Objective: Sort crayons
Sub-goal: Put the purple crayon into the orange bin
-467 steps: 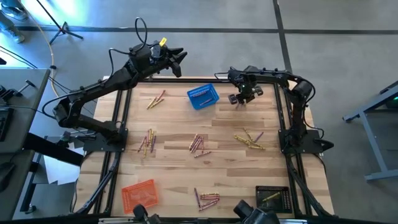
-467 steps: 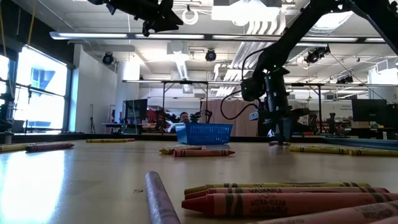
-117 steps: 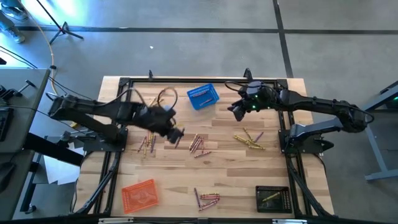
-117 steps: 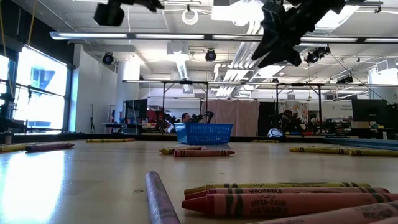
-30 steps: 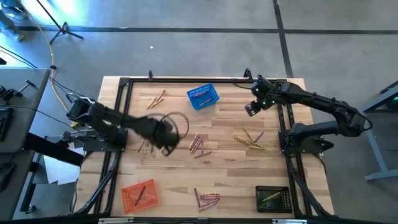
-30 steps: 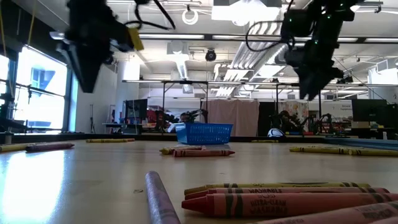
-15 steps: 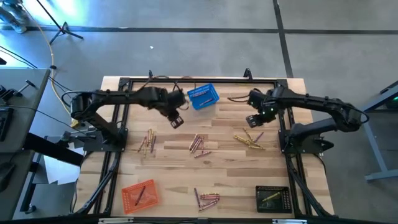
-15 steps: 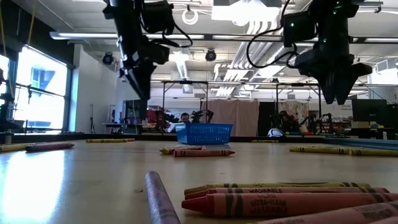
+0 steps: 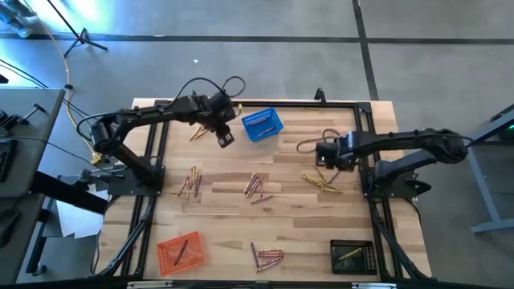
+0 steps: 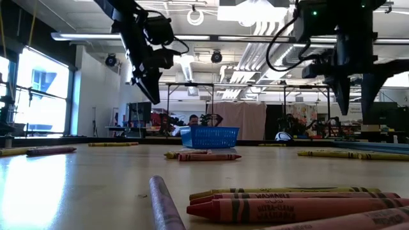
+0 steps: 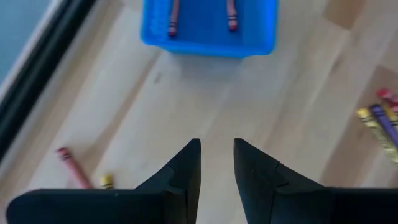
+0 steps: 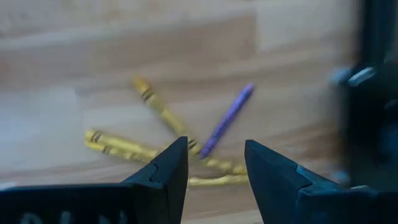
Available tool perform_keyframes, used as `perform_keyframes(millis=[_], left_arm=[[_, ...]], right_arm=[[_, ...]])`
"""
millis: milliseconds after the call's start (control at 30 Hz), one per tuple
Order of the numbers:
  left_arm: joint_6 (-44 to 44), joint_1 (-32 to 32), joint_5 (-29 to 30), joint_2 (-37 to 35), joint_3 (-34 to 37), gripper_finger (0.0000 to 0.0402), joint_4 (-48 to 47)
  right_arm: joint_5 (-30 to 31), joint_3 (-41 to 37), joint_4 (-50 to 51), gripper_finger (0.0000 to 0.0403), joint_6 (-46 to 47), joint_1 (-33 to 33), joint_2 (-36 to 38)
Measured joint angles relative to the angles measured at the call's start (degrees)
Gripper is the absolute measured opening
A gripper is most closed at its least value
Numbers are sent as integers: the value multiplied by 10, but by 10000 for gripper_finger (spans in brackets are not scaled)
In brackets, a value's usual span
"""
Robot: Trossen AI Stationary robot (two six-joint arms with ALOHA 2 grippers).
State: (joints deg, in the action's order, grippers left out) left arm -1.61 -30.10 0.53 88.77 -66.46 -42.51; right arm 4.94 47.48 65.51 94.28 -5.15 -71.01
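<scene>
- Crayons (image 9: pixel 257 185) lie in scattered clusters across the tabletop (image 9: pixel 289 217); two sit in the blue basket (image 9: pixel 262 125).
- The left tool (image 9: pixel 226 139) hangs above the tabletop just beside that basket, fingers slightly parted, empty.
- The right tool (image 12: pixel 214 163) hovers over a purple crayon (image 12: pixel 226 120) and yellow crayons (image 12: pixel 124 144), fingers apart, holding nothing.

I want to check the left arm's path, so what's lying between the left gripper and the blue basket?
Nothing: in the left wrist view, only bare wood lies between the left gripper and the blue basket. The high view agrees.
</scene>
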Motion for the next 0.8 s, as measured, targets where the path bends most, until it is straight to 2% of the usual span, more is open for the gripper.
perform_keyframes(millis=[100,233,467,800], left_arm=[[-24,-29,-20,0,0,83,-1],[-61,-61,-55,0,0,83,1],[-75,-90,-60,0,0,83,6],[-75,-88,-60,0,0,83,6]], right_arm=[[-19,-47,-49,144,62,31,-12],[-61,-92,-95,144,115,36,-13],[-37,-99,-95,144,138,27,-13],[-4,-100,-85,144,133,-22,-13]])
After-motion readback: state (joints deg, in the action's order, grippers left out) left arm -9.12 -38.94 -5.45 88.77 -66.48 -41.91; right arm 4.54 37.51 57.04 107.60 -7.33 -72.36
